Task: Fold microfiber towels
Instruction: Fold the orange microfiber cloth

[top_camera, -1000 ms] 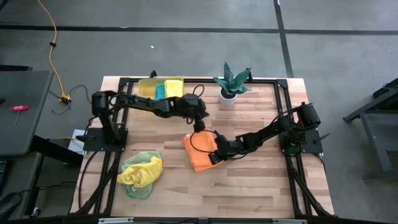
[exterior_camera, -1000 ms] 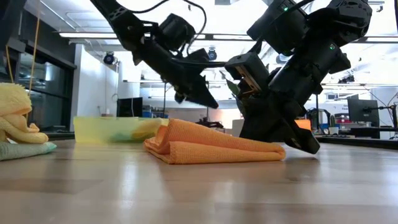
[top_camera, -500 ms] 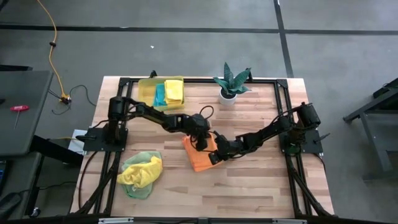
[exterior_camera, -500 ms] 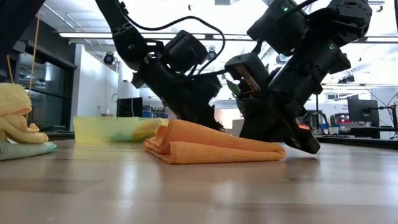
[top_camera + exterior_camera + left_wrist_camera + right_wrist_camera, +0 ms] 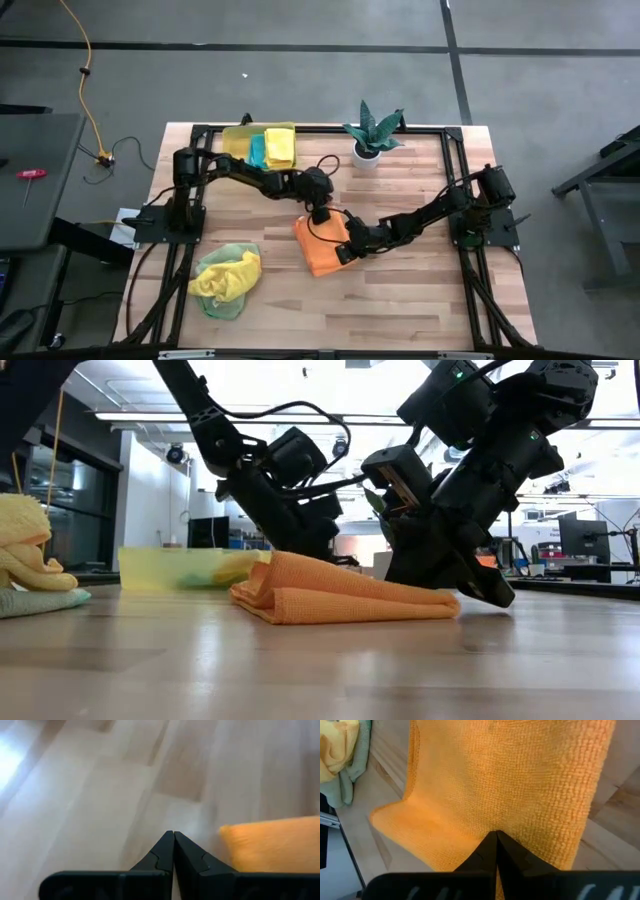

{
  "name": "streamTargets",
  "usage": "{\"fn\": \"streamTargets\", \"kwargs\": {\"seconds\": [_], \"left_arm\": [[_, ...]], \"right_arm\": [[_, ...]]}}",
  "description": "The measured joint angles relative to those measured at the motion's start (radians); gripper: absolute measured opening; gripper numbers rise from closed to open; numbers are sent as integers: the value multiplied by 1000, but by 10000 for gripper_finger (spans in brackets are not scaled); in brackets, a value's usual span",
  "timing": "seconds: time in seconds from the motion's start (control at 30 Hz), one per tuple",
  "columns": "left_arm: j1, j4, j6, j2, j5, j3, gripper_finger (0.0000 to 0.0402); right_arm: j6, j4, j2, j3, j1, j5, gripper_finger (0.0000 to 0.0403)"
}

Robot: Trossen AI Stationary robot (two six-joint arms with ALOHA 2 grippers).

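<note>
A folded orange towel [image 5: 318,246] lies on the wooden table near its middle. My right gripper [image 5: 345,250] is shut, its tips on the towel's right part; the cloth fills the right wrist view [image 5: 510,780]. My left gripper [image 5: 320,212] is shut and hangs low at the towel's far edge. In the left wrist view its tips [image 5: 173,835] point at bare wood beside the towel's corner [image 5: 270,845]. A yellow towel and a light green one lie heaped [image 5: 228,278] at the near left. My right gripper presses its shut fingertips on the orange towel's top layer [image 5: 496,827], near the towel's right edge. The fingers slant down from the table's right. The towel lies folded flat on the table under them. My left gripper: I cannot tell whether its tips touch the table or the towel.
A translucent yellow bin [image 5: 240,140] at the far left holds a teal and a yellow towel. A potted plant [image 5: 372,132] stands at the far edge. Black frame rails [image 5: 450,150] run along the table's sides. Bare wood lies along the near edge.
My left gripper has come down from above the table toward the orange towel's far edge, tipping more steeply downward and staying shut. The orange towel has kept its place and shape.
</note>
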Motion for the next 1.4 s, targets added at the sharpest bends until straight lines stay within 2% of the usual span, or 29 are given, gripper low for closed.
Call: {"fn": "streamTargets", "kwargs": {"seconds": [0.13, 0.2, 0.33, 0.4, 0.63, 0.73, 0.93, 1.4], "left_arm": [[21, -20, 12, -42, -33, -4, 0], [28, -15, 5, -83, -11, -4, 0], [29, 25, -45, -109, 203, -1, 0], [22, 23, -66, -95, 247, -2, 0], [-37, 55, -95, -15, 243, -2, 0], [-55, 68, -106, 7, 210, -2, 0], [-48, 39, -81, 11, 114, -1, 0], [9, 12, -48, 10, 88, 0, 0]], "right_arm": [[1, 0, 0, 0, 0, 0, 0], [0, -1, 0, 0, 0, 0, 0], [-3, -1, 0, 0, 0, 1, 0], [-3, -1, 0, 0, 0, 1, 0], [2, 0, 0, 0, 0, 3, 0], [5, 0, 0, 0, 0, 3, 0], [5, -1, 0, 0, 0, 3, 0], [8, -4, 0, 0, -3, 41, 0]]}}
